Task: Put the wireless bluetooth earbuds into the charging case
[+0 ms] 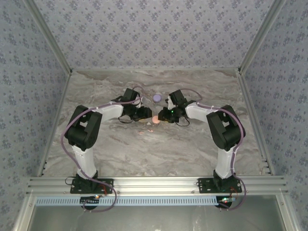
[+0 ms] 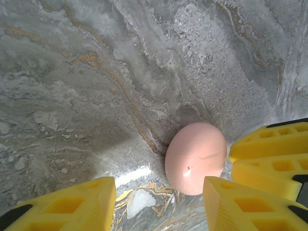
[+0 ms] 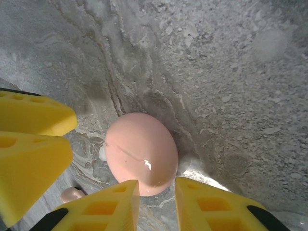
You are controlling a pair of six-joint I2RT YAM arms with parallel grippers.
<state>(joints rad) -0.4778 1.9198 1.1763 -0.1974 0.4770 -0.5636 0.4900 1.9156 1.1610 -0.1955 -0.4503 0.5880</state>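
A salmon-pink charging case [image 1: 155, 119], round and closed, lies flat on the marble table between the two grippers. In the left wrist view the case [image 2: 196, 158] sits just beyond my left gripper [image 2: 159, 192], close to its right finger; the jaws stand open and empty. My right gripper [image 3: 156, 192] has a narrow gap between its fingers, with nothing in it, and the case [image 3: 141, 153] lies just past its tips. A tiny pale pink earbud [image 3: 72, 194] rests on the table beside the right gripper. More pale pink bits [image 1: 146, 130] lie just in front of the grippers.
A round purple disc [image 1: 157, 97] lies behind the grippers. The other arm's yellow fingers crowd each wrist view: the right gripper's fingers [image 2: 274, 154] and the left gripper's fingers [image 3: 29, 144]. Patterned walls enclose the marble table [image 1: 192, 149] on three sides.
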